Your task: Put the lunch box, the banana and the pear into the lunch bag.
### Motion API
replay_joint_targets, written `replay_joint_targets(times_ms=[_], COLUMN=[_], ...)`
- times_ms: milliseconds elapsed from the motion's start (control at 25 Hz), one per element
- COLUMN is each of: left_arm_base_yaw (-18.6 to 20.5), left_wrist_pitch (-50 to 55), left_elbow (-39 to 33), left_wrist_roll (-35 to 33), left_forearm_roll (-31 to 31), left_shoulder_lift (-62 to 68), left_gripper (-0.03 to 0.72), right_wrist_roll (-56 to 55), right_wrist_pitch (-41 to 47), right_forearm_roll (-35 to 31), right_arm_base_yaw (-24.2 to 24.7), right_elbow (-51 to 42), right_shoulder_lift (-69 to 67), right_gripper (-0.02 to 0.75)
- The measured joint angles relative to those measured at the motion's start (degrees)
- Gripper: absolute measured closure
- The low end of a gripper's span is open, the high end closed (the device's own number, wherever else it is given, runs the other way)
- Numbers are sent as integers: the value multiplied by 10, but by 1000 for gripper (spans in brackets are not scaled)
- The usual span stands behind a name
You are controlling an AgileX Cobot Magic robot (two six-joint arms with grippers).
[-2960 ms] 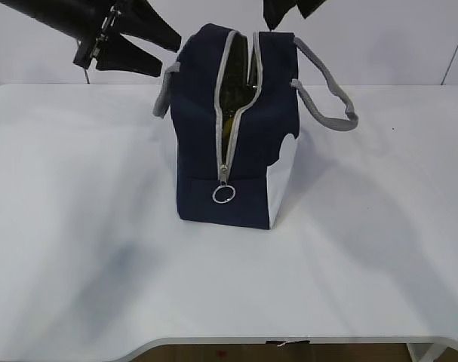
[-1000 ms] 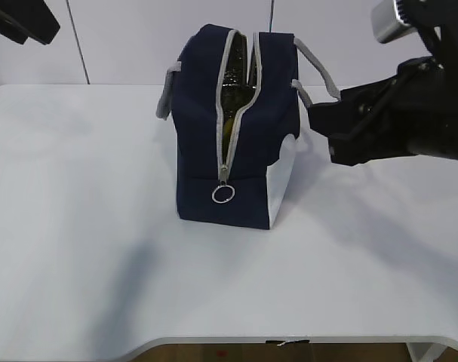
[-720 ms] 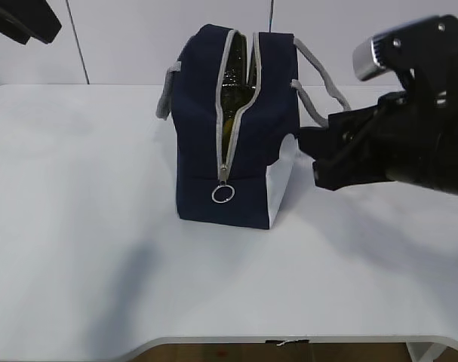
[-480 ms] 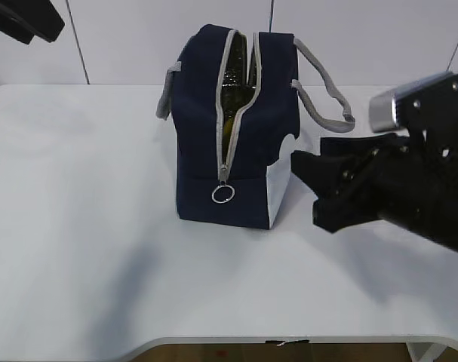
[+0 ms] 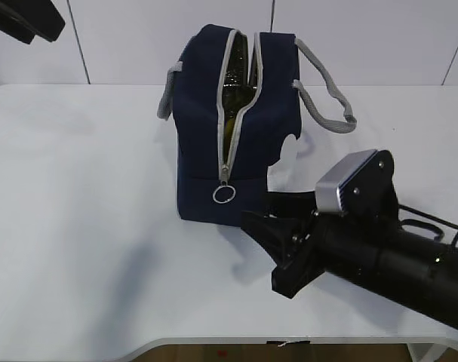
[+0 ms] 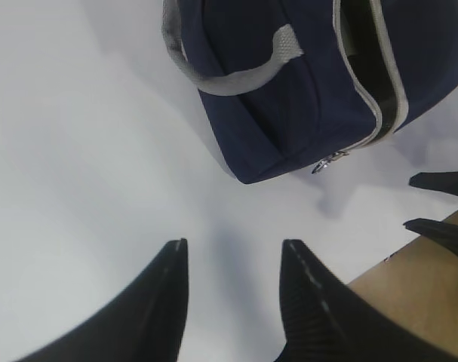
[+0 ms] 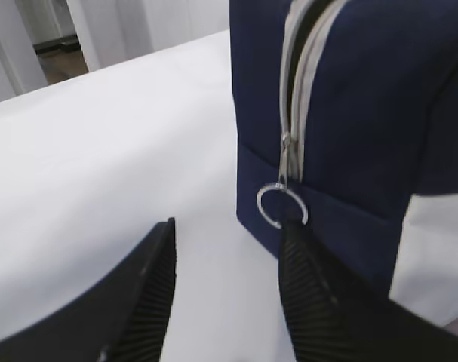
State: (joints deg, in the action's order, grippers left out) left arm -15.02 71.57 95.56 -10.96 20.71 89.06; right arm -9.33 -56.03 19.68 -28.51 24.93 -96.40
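Black right tool (image 5: 262,230) has dropped beside the lunch bag (image 5: 206,113).

The white table (image 5: 78,196) carries only the upright lunch bag (image 5: 236,136).

The right arm lies low across the table's front right part, its gripper (image 5: 270,245) pointing left with the fingers (image 7: 149,294) spread apart and nothing between them. The left gripper (image 6: 232,260) hangs high over the table's far left corner, jaws parted and empty.
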Motion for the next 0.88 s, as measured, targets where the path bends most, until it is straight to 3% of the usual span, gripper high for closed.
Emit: replay_joint_targets(times_ms=[880], left_arm_base_yaw=[0], left_wrist_pitch=[0], left_elbow=[0], left_wrist_roll=[0], left_forearm_roll=[2], left_shoulder_lift=[0], left_gripper=[380], right_wrist_roll=[-1], right_wrist_pitch=[-31], right_forearm_roll=[-13], right_arm_base_yaw=[0], right_elbow=[105], right_shoulder_lift=[-169], right_gripper=[373])
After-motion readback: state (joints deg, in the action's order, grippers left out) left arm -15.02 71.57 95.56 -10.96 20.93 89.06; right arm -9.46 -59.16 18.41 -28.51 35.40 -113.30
